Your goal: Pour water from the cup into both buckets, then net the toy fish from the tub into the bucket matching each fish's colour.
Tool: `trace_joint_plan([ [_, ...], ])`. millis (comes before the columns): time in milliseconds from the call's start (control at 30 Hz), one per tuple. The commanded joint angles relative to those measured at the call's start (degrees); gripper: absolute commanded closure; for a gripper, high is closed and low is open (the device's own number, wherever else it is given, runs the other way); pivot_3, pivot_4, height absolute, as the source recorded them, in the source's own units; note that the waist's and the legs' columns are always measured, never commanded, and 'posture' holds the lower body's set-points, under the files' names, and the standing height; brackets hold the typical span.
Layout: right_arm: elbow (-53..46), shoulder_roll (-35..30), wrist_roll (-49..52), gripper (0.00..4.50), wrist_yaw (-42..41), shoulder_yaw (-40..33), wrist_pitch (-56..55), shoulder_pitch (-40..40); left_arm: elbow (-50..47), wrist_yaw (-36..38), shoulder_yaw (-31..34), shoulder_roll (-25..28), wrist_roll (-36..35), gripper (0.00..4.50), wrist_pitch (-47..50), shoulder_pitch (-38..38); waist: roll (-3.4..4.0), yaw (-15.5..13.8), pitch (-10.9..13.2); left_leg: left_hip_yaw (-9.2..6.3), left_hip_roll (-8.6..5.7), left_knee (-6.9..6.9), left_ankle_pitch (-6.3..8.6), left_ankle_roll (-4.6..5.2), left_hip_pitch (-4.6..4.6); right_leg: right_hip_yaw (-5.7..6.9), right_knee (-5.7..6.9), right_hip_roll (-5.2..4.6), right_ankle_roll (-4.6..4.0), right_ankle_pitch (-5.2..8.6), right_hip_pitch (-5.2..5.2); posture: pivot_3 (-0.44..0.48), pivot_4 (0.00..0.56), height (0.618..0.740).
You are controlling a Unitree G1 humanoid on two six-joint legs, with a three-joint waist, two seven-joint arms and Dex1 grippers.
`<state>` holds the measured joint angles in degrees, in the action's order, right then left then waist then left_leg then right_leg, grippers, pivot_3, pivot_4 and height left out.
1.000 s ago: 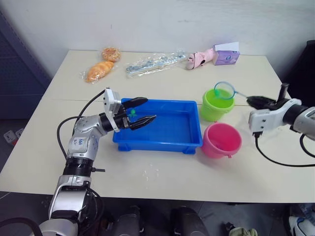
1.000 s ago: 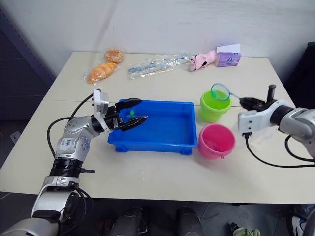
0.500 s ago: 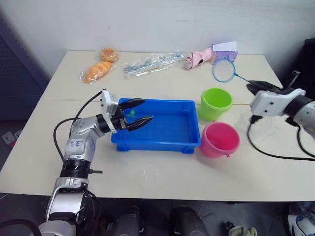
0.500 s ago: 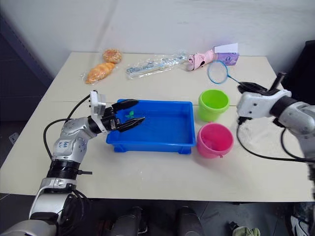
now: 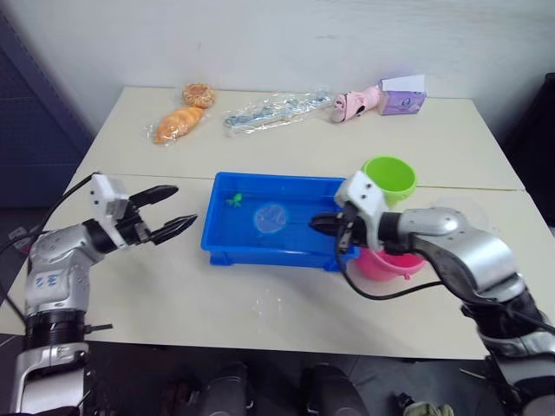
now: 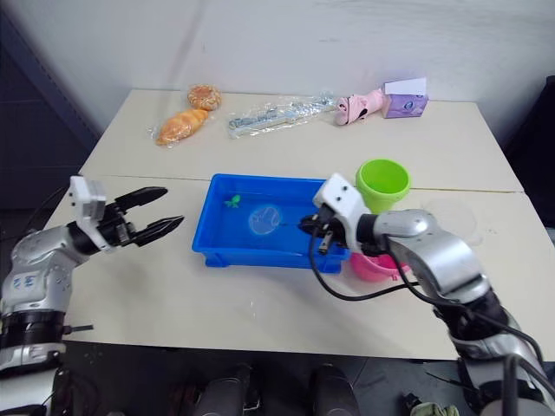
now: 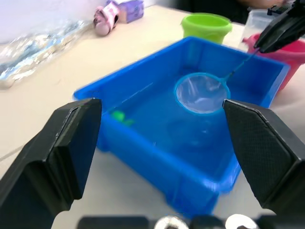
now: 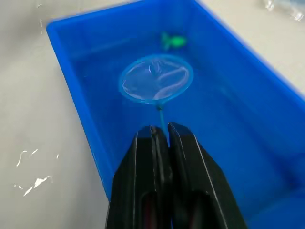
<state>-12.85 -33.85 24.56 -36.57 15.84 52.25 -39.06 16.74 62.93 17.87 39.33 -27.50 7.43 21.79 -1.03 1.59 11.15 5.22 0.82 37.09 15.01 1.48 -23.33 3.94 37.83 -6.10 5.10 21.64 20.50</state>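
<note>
The blue tub point(image 5: 227, 243) sits mid-table with water in it. A green toy fish point(image 5: 234, 200) lies near its far left corner. The net's blue hoop point(image 5: 270, 217) is down inside the tub, a short way from that fish. My right gripper point(image 5: 325, 224) is shut on the net's thin handle over the tub's right end. The green bucket point(image 5: 390, 178) stands behind my right arm, and the pink bucket point(image 5: 392, 263) is partly hidden under it. The clear cup point(image 7: 261, 19) stands to the right of the buckets. My left gripper point(image 5: 185, 205) is open over bare table left of the tub.
Along the table's far edge lie two wrapped breads point(image 5: 178, 123), a clear plastic bag point(image 5: 273, 108), a pink toy point(image 5: 357, 101) and a purple box point(image 5: 403, 97). Small water drops point(image 5: 264, 303) mark the table in front of the tub.
My right arm swung the net from above the green bucket across to the tub, and the hoop is now down in it. My left gripper pulled back off the tub to its left.
</note>
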Motion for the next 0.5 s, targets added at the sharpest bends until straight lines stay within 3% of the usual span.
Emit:
trace_joint_plan([
  [33, 5.0, 3.0, -4.4, 4.50, 2.5, 2.8, 1.9, -4.3, -2.7, -0.7, 1.9, 1.4, -1.0, 0.14, 0.1, -1.2, 0.00, -0.1, 0.0, -0.01, -0.03, -0.01, 0.00, 0.00, -0.03, 0.04, -0.01, -0.03, 0.00, 0.00, 0.01, 0.000, 0.150, 0.740],
  [500, 26.3, 17.7, -13.7, 4.50, 3.9, 3.9, -10.4, -12.7, -6.2, -2.0, 1.5, 1.2, -1.0, 0.14, 1.3, -3.5, -0.05, 1.3, 0.0, 0.07, -0.11, -0.12, 0.04, 0.05, -0.05, 0.11, 0.15, -0.09, 0.01, 0.00, 0.12, 0.000, 0.150, 0.740],
])
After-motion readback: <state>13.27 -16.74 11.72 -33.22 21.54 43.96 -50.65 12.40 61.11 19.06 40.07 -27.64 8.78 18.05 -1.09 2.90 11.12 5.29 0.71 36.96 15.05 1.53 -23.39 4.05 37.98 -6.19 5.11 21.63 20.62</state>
